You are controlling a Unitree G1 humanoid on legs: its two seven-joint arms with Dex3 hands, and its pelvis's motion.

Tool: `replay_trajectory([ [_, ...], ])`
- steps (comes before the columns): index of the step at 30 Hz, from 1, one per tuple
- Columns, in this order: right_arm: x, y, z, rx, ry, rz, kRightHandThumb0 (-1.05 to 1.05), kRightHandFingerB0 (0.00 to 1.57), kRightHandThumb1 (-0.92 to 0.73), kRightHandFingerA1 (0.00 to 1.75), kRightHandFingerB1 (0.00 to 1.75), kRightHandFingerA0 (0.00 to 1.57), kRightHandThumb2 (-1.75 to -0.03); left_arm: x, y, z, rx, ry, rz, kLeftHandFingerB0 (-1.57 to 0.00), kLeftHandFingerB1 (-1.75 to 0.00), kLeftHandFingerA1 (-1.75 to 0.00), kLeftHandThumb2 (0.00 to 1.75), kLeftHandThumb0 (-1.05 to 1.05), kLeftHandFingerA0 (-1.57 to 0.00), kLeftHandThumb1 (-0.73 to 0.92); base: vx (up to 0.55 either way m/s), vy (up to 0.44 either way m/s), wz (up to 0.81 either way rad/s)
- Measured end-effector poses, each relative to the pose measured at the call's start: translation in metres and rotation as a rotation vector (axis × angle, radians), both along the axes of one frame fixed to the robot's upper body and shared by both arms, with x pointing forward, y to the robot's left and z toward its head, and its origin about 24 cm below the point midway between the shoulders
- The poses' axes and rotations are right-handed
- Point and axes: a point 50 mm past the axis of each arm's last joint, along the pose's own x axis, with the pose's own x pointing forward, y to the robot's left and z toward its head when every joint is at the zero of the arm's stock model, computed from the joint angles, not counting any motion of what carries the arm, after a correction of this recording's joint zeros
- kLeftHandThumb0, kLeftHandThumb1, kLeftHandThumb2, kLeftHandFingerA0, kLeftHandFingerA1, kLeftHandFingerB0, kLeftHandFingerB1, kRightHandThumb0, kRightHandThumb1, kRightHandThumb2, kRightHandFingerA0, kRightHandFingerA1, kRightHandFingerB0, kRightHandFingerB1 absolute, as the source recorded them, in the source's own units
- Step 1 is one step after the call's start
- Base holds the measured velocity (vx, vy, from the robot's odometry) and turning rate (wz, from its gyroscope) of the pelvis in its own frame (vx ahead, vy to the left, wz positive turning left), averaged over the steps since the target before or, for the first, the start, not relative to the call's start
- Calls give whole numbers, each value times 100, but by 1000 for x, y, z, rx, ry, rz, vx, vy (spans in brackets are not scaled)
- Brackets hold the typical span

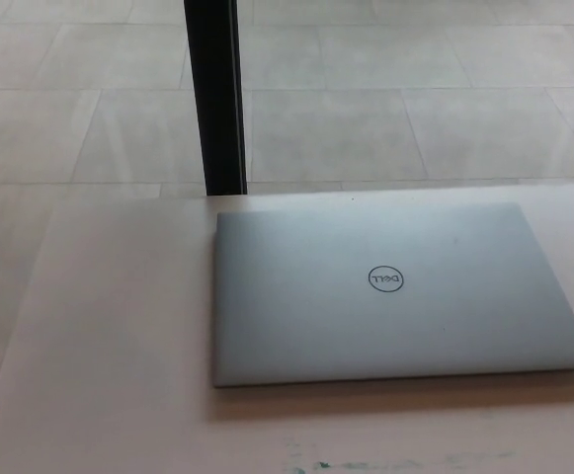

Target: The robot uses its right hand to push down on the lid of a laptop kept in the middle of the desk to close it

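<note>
Where lid [395, 296] lies shut on desk [109, 326]: round logo [386, 280] (letters upside-down).

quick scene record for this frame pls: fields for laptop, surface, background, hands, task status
laptop: flat silver-grey laptop, lid fully shut, round logo facing up
surface: pale desk top, laptop lying right of its centre; faint greenish marks at the near edge
background: light tiled floor, black vertical post behind the desk
hands: neither robot hand in view
task status: lid looks closed; nothing left to push
</note>
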Motion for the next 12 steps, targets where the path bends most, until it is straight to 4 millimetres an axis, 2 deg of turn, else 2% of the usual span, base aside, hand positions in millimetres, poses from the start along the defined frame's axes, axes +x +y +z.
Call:
replay_trajectory([
  [1, 0, 1, -1, 6, -3, -3, -103, 45, -65, 122, 97, 80, -101, 0, 0, 0, 0, 0, 0, 0, -150, -94, 79, -105, -20, 84, 0, 0, 0],
  [2, 2, 4, -9, 39, -14, -12, -101, 38, -88, 124, 104, 72, -68, -1, 0, 0, 1, 2, 1, 0, -152, -97, 78, -105, -18, 87, 0, 0, 0],
  [4, 5, 9, -17, 62, -12, -7, -102, 37, -88, 128, 108, 73, -68, -1, 0, 0, 0, 3, 3, 0, -150, -99, 82, -105, -16, 87, 0, 0, 0],
  [5, 6, 11, -20, 68, -11, -4, -102, 38, -88, 127, 108, 74, -67, -1, 0, 0, 0, 3, 3, -1, -155, -99, 79, -105, -20, 83, 0, 0, 0],
  [6, 7, 13, -21, 72, -11, -1, -102, 37, -87, 129, 109, 71, -67, -2, 0, 0, 0, 3, 4, 0, -154, -100, 79, -105, -16, 85, 0, 0, 0],
  [7, 9, 15, -23, 77, -19, 0, -102, 35, -88, 129, 109, 69, -67, -2, 0, 0, -2, 1, 6, -2, -154, -98, 80, -105, -18, 83, 0, 0, 0],
  [9, 11, 17, -23, 79, -25, 2, -103, 33, -87, 128, 110, 70, -68, -2, 0, 0, -4, -3, 10, -4, -151, -97, 89, -105, -18, 83, 0, 0, 0],
  [10, 12, 17, -22, 77, -29, 2, -96, 37, -63, 118, 93, 71, -118, -2, 1, 0, -5, -5, 11, -9, -152, -96, 89, -105, -16, 79, 0, 0, 0],
  [12, 14, 17, -22, 77, -36, 0, -96, 37, -63, 118, 93, 71, -118, -1, 1, 0, -6, -8, 12, -9, -152, -96, 89, -105, -16, 79, 0, 0, 0],
])
